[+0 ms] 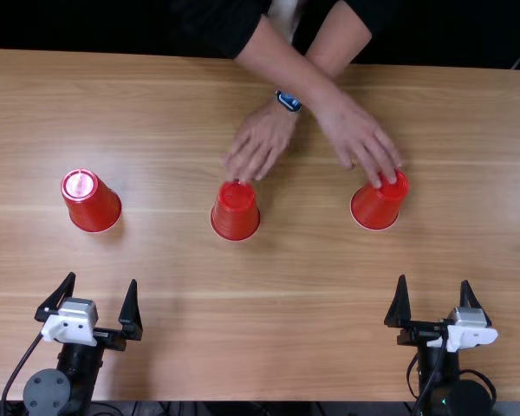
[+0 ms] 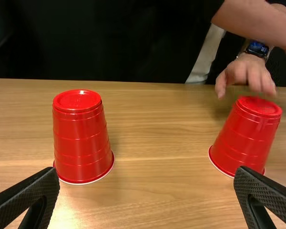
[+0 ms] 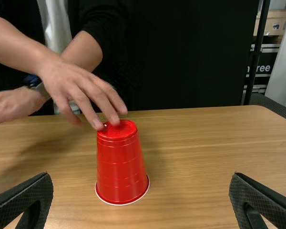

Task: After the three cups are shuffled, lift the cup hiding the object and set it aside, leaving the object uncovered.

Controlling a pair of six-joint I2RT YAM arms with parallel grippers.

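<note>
I count three red cups: left cup (image 1: 91, 201), middle cup (image 1: 236, 211), right cup (image 1: 380, 204). Person's hands, two: centre-frame hand (image 1: 262, 143), right-frame hand (image 1: 360, 139). Grippers, two: left gripper (image 1: 100, 282), right gripper (image 1: 433, 282). One wristwatch (image 1: 287, 100). One table (image 1: 260, 269).

Three cups stand in a row across the bench (image 1: 269, 295): the left cup (image 1: 91, 204) at centre-left of the frame, the middle cup (image 1: 235, 212) at centre, the right cup (image 1: 378, 206) at centre-right. From the top edge, one hand (image 1: 260, 143) touches the middle cup's top, the other hand (image 1: 361, 143) the right cup's. My left jaws sit lower left, my right jaws lower right.
</note>
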